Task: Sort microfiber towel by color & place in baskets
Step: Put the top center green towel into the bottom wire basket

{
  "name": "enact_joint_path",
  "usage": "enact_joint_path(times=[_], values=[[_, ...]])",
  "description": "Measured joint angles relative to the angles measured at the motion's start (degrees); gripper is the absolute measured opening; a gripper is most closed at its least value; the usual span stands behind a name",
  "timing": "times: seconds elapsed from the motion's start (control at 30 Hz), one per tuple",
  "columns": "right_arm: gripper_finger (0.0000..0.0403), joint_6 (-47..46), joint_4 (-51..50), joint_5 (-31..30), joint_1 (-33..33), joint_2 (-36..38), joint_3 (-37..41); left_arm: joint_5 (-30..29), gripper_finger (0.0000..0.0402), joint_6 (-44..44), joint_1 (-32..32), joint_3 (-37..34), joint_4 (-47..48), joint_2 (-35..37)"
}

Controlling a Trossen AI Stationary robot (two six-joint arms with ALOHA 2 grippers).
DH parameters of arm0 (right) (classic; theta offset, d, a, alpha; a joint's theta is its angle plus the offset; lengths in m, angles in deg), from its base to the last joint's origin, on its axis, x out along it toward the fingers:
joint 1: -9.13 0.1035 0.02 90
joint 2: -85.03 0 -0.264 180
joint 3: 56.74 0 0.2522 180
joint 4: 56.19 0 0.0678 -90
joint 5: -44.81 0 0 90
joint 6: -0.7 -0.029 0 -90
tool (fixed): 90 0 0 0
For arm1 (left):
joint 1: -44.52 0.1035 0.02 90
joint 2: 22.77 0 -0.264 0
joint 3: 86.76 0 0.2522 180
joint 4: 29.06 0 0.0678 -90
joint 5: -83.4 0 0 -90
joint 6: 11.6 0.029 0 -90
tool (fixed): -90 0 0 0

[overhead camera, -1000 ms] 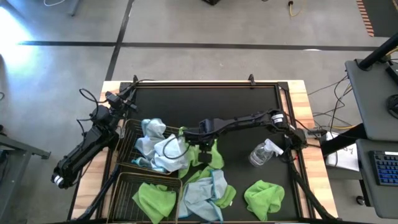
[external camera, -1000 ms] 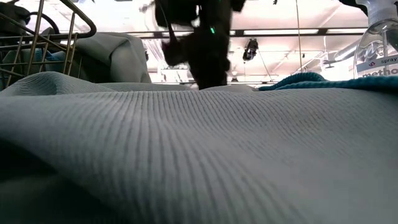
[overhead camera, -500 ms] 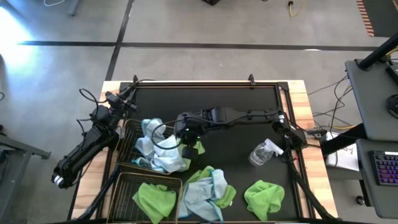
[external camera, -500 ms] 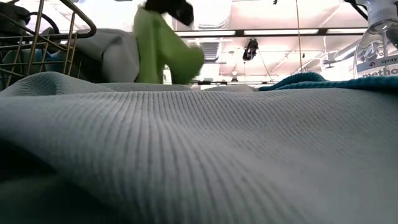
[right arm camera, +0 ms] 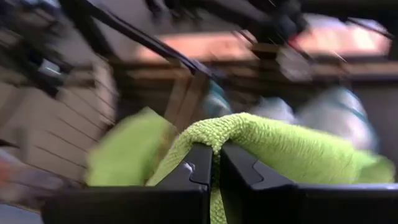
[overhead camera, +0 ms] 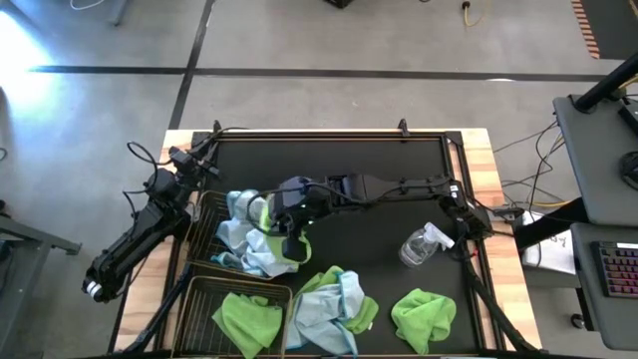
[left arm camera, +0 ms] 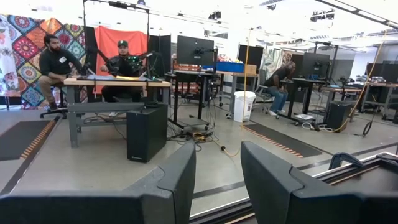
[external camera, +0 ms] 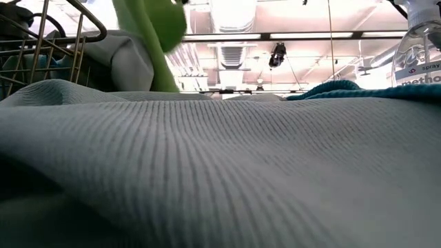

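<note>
Pinching a lime green towel (right arm camera: 261,140), the right gripper (overhead camera: 289,214) hangs over the far basket (overhead camera: 204,234); green-towel basket (overhead camera: 199,299) lies nearer. Left gripper (left arm camera: 217,180) waits open.

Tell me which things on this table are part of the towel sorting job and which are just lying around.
Part of the job:
- green towel held in the right gripper
- loose green towel
- mixed green and blue towels
- far basket with pale blue towels
- near basket with a green towel

Just lying about:
- spray bottle
</note>
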Motion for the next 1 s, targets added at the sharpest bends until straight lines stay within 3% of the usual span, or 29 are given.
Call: enact_joint_path(times=[0.2, 0.63, 1.0], values=[[0.0009, -3.6, 10.9, 8.6, 0.0, 0.0, 0.0, 0.0, 0.0113, 0.0, 0.0, 0.0, 0.0, 0.0], [0.0009, -6.9, 19.7, 13.9, 3.3, 0.0, 0.0, 0.0, 0.0113, 0.0, 0.0, 0.0, 0.0, 0.0], [0.0009, -4.8, 21.7, 13.9, 8.9, -0.1, 0.0, 0.0, 0.0113, 0.0, 0.0, 0.0, 0.0, 0.0]])
